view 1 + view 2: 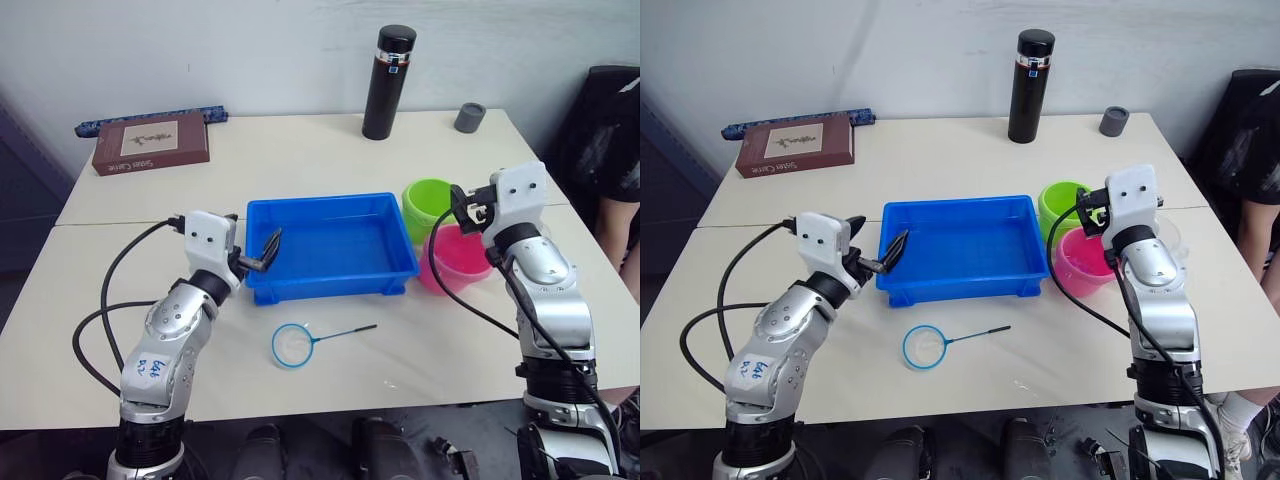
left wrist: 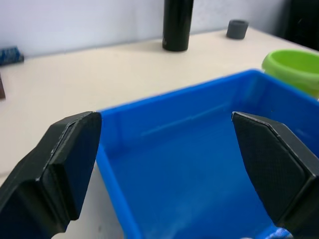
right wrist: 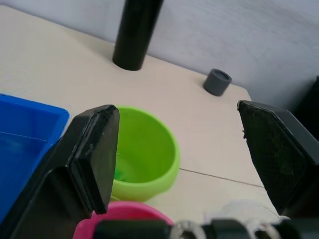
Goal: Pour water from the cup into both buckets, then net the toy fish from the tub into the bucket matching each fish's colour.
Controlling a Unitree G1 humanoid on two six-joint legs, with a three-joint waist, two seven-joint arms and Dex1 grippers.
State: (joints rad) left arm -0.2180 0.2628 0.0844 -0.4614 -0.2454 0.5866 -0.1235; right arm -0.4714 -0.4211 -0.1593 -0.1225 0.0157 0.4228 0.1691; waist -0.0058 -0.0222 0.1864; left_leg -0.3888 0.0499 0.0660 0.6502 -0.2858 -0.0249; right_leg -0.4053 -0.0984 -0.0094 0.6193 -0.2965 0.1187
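- Centre of frame: bright blue tub.
- Right of it: lime green bucket; bright pink bucket below.
- Lower centre: net, light blue rim, dark handle.
- Top: black flask with a red band; small grey cup.
- Upper left: brown book, pale label; blue patterned strip.
- Cream table.

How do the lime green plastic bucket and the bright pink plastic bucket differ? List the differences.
The lime green bucket stands farther from the robot, beside the far right corner of the blue tub; the bright pink bucket stands nearer, beside the tub's near right corner. The right gripper hangs above the pink bucket's far rim. Both are small, round, upright and open-topped.
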